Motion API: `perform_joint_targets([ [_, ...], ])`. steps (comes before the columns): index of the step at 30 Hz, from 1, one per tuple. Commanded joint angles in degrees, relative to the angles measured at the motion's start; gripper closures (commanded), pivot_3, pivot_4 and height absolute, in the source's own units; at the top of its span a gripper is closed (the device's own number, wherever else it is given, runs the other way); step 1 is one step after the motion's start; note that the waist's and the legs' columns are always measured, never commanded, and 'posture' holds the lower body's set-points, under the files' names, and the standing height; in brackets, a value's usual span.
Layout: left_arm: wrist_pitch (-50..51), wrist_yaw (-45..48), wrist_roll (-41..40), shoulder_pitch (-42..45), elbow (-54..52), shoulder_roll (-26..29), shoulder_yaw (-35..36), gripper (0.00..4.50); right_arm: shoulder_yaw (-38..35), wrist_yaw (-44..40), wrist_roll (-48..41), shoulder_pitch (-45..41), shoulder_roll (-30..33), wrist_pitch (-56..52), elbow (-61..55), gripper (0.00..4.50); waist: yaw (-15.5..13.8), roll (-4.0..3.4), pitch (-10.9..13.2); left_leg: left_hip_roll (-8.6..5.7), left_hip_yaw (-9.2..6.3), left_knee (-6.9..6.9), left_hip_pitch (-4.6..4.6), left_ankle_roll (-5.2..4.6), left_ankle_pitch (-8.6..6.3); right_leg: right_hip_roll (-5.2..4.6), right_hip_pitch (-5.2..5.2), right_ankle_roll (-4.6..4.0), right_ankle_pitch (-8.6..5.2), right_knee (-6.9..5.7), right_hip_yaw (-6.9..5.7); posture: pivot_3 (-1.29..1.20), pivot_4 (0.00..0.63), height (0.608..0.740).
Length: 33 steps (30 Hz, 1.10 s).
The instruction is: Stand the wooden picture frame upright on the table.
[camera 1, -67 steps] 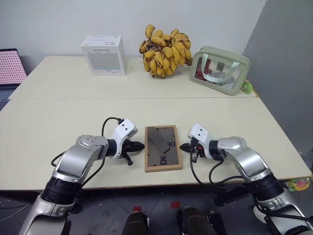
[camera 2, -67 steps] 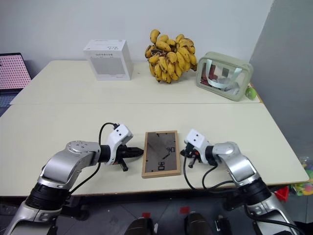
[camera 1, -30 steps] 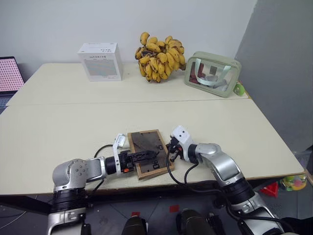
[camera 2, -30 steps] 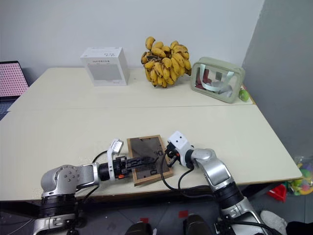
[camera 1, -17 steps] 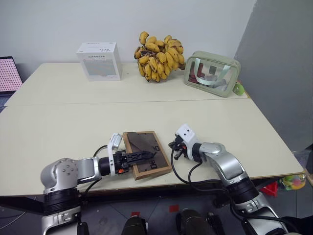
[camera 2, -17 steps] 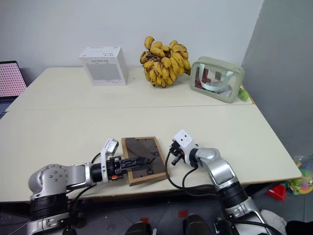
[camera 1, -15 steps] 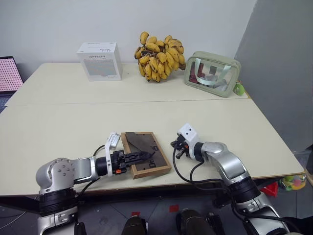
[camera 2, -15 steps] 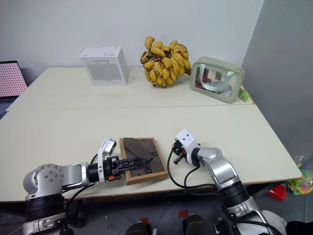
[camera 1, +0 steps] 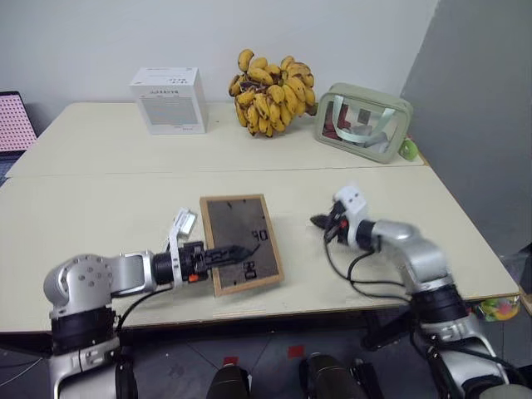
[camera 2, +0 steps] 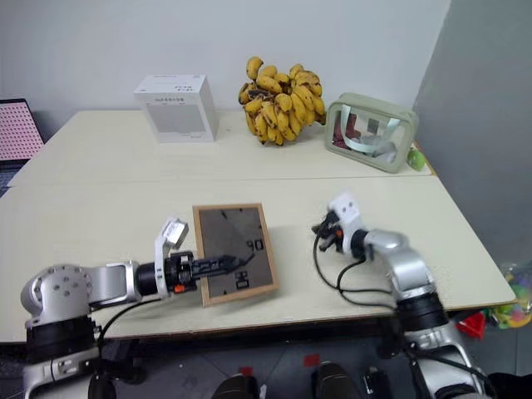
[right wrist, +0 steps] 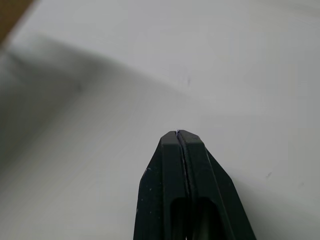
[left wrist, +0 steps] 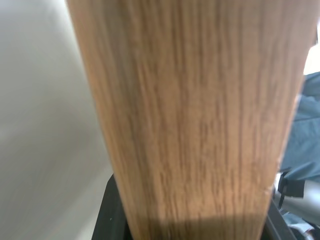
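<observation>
Wooden picture frame (camera 1: 240,243), back panel upward, near the front edge of the cream desk (camera 1: 100,191), on the near side of the desk's seam. The left gripper (camera 1: 241,248) reaches in across the frame's left edge, one black finger lying over the dark panel; its jaws are clamped on the frame, whose light-wood rim fills the space between them in the left wrist view (left wrist: 190,115). The frame appears tipped, its far edge raised off the desk and the near edge low. The right gripper (camera 1: 319,222) hovers to the right of the frame, well apart from it, jaws pressed together on nothing, as the right wrist view (right wrist: 179,137) confirms.

Markings: the back panel carries black printing that reads roughly as "90"; the rest is too small to make out. The white box (camera 1: 169,100), far beyond the frame at the back of the desk, bears lines of fine print that cannot be read. To the right of the box lie a bunch of bananas (camera 1: 270,80) and a pale green transparent pouch (camera 1: 362,121).

Compared with one second ago: the frame lay flat with the right gripper at its right edge and the left jaws nearly shut; now the left jaws are wider apart and hold the frame, the frame has lifted, and the right gripper has drawn away to the right
</observation>
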<state>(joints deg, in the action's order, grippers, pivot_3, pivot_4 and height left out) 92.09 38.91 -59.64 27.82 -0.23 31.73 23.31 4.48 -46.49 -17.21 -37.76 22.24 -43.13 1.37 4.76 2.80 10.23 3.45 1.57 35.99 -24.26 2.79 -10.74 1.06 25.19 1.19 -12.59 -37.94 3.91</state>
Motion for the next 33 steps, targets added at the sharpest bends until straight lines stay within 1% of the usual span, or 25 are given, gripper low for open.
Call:
perform_joint_targets([
  [1,-2.89,4.46,-0.65,3.71,0.35,2.99,-2.61,3.51,-1.70,-6.91,-8.51,-6.05,1.96,-6.51,-5.44,3.75,0.25,0.00,-0.01,0.02,0.00,-0.01,0.01,0.00,0.00,0.03,0.01,0.00,0.00,-0.01,0.00,0.00,0.150,0.740],
  [3,-4.56,5.19,0.07,4.53,0.59,3.45,-3.93,3.51,-0.89,-5.96,-7.86,-7.27,1.74,-5.88,-3.91,3.32,0.25,0.06,-0.05,0.10,0.00,-0.29,0.12,0.00,-0.02,0.14,0.00,-0.07,-0.05,0.05,-0.01,0.00,0.150,0.740],
  [6,-6.18,4.89,-0.01,5.07,-0.04,2.48,-4.99,3.51,0.11,-3.36,-4.95,-7.55,0.65,-2.45,0.99,2.60,0.02,0.05,-0.04,0.13,-0.08,-0.57,0.11,0.01,-0.05,0.20,0.09,0.01,-0.12,0.01,-0.10,0.00,0.150,0.740],
  [7,-6.40,4.84,-0.09,4.98,-0.29,2.34,-5.24,3.51,-0.45,-2.82,-5.36,-7.10,0.07,-2.60,2.17,2.41,-0.03,0.05,-0.04,0.12,-0.08,-0.63,0.03,0.01,-0.05,0.20,0.16,0.00,-0.12,0.02,-0.09,0.00,0.150,0.740],
  [8,-6.42,5.02,-0.51,4.59,-1.16,2.11,-5.61,3.51,-1.43,-2.44,-6.46,-6.89,-0.57,-3.74,3.36,2.41,-0.10,0.05,-0.04,0.12,-0.07,-0.64,-0.02,0.01,-0.04,0.20,0.20,0.00,-0.12,0.02,-0.09,0.00,0.150,0.740],
  [10,-6.45,4.95,-1.50,3.96,-2.30,1.43,-5.43,2.83,-4.47,-1.75,-9.81,-6.45,-1.94,-7.75,6.41,2.39,-0.16,0.05,-0.04,0.12,-0.08,-0.64,-0.21,0.01,-0.04,0.19,0.33,0.02,-0.12,0.04,-0.09,0.00,0.150,0.740],
  [11,-6.14,5.14,-2.31,3.76,-2.67,1.19,-5.05,2.77,-5.71,-1.71,-11.34,-6.25,-2.44,-9.56,7.55,2.39,-0.17,0.05,-0.04,0.10,-0.06,-0.64,-0.23,0.01,-0.05,0.17,0.33,0.04,-0.13,0.05,-0.08,0.00,0.150,0.740],
  [13,-5.72,5.33,-3.28,3.55,-3.32,1.16,-4.74,2.26,-8.34,-2.35,-15.41,-6.22,-3.60,-14.23,9.40,2.39,-0.19,0.05,-0.04,0.08,-0.06,-0.62,-0.27,0.01,-0.05,0.13,0.34,0.08,-0.13,0.06,-0.09,0.00,0.150,0.740],
  [15,-5.56,4.82,-3.65,3.88,-3.37,1.09,-4.71,1.94,-10.37,-4.91,-20.61,-6.43,-4.32,-19.49,9.95,2.39,-0.17,0.04,-0.03,0.08,-0.06,-0.61,-0.27,0.01,-0.05,0.12,0.33,0.09,-0.13,0.05,-0.09,0.00,0.150,0.740],
  [16,-5.55,4.73,-3.64,4.17,-3.21,1.13,-4.83,1.61,-11.32,-5.38,-22.57,-6.71,-4.87,-21.38,10.45,2.39,-0.16,0.04,-0.03,0.08,-0.07,-0.60,-0.27,0.01,-0.04,0.12,0.33,0.09,-0.12,0.03,-0.10,0.00,0.150,0.740],
  [18,-5.60,4.61,-3.61,4.82,-2.78,1.16,-5.04,1.27,-13.29,-5.08,-25.48,-7.56,-6.07,-24.49,11.99,2.39,-0.09,0.04,-0.03,0.10,-0.09,-0.58,-0.22,0.01,-0.04,0.16,0.32,0.10,-0.12,-0.02,-0.12,0.00,0.150,0.740],
  [20,-5.80,3.85,-3.11,5.42,-2.31,0.93,-5.17,0.81,-13.11,-4.34,-25.52,-8.01,-6.65,-24.94,13.43,2.39,-0.07,0.04,-0.03,0.12,-0.13,-0.54,-0.21,0.00,-0.04,0.19,0.32,0.10,-0.12,-0.06,-0.14,0.00,0.150,0.740],
  [21,-6.10,3.47,-2.66,5.58,-2.17,0.80,-5.37,0.66,-12.30,-4.05,-24.72,-8.00,-6.77,-24.18,13.89,2.39,-0.06,0.04,-0.03,0.12,-0.15,-0.51,-0.21,0.00,-0.04,0.20,0.32,0.10,-0.12,-0.08,-0.16,0.00,0.150,0.740],
  [22,-6.45,3.18,-2.21,5.59,-2.22,0.74,-5.62,0.39,-11.67,-3.94,-24.18,-7.93,-6.80,-23.53,14.03,2.39,-0.05,0.03,-0.03,0.12,-0.16,-0.48,-0.21,0.00,-0.04,0.20,0.30,0.10,-0.12,-0.08,-0.17,0.00,0.150,0.740],
  [23,-7.01,2.95,-1.94,5.49,-2.30,0.52,-5.68,0.24,-11.12,-3.94,-23.78,-7.86,-6.78,-22.98,13.92,2.39,-0.03,0.03,-0.03,0.11,-0.16,-0.44,-0.21,0.00,-0.04,0.20,0.28,0.10,-0.12,-0.07,-0.16,0.00,0.150,0.740],
  [25,-7.77,1.77,-1.94,5.24,-2.02,-0.42,-4.65,0.58,-10.12,-3.69,-22.90,-7.61,-6.58,-21.67,13.53,2.39,-0.02,0.02,-0.02,0.11,-0.14,-0.37,-0.22,0.01,-0.04,0.20,0.26,0.12,-0.11,-0.05,-0.14,0.00,0.150,0.740],
  [26,-8.15,1.71,-2.28,5.16,-1.86,-0.72,-4.12,0.56,-10.01,-3.53,-22.74,-7.67,-6.54,-21.31,13.69,2.39,-0.03,0.02,-0.02,0.10,-0.13,-0.36,-0.24,0.01,-0.04,0.19,0.26,0.13,-0.11,-0.04,-0.13,0.00,0.150,0.740],
  [28,-8.98,0.76,-2.12,5.08,-1.31,-1.21,-3.27,0.97,-9.78,-3.41,-22.28,-7.67,-6.30,-20.47,13.87,2.39,-0.04,0.02,-0.02,0.11,-0.14,-0.32,-0.28,0.01,-0.05,0.19,0.26,0.16,-0.09,-0.03,-0.14,0.00,0.150,0.740],
  [30,-9.56,0.94,-2.20,5.01,-1.23,-1.11,-3.21,1.25,-9.90,-3.29,-22.00,-7.80,-6.08,-19.98,14.44,2.39,-0.05,0.02,-0.02,0.11,-0.15,-0.30,-0.29,0.01,-0.05,0.19,0.26,0.16,-0.09,-0.03,-0.15,0.00,0.150,0.740],
  [31,-9.73,1.11,-2.33,4.93,-1.36,-1.04,-3.30,1.56,-10.02,-3.09,-21.82,-7.93,-5.96,-19.69,14.96,2.39,-0.05,0.02,-0.02,0.11,-0.15,-0.29,-0.29,0.01,-0.05,0.19,0.26,0.16,-0.09,-0.03,-0.16,0.00,0.150,0.740],
  [33,-9.88,1.13,-2.67,4.63,-1.77,-1.04,-3.46,1.90,-10.15,-2.96,-21.54,-8.14,-5.69,-19.06,15.69,2.39,-0.05,0.02,-0.02,0.11,-0.15,-0.28,-0.29,0.01,-0.04,0.19,0.26,0.17,-0.09,-0.04,-0.16,0.00,0.150,0.740],
])
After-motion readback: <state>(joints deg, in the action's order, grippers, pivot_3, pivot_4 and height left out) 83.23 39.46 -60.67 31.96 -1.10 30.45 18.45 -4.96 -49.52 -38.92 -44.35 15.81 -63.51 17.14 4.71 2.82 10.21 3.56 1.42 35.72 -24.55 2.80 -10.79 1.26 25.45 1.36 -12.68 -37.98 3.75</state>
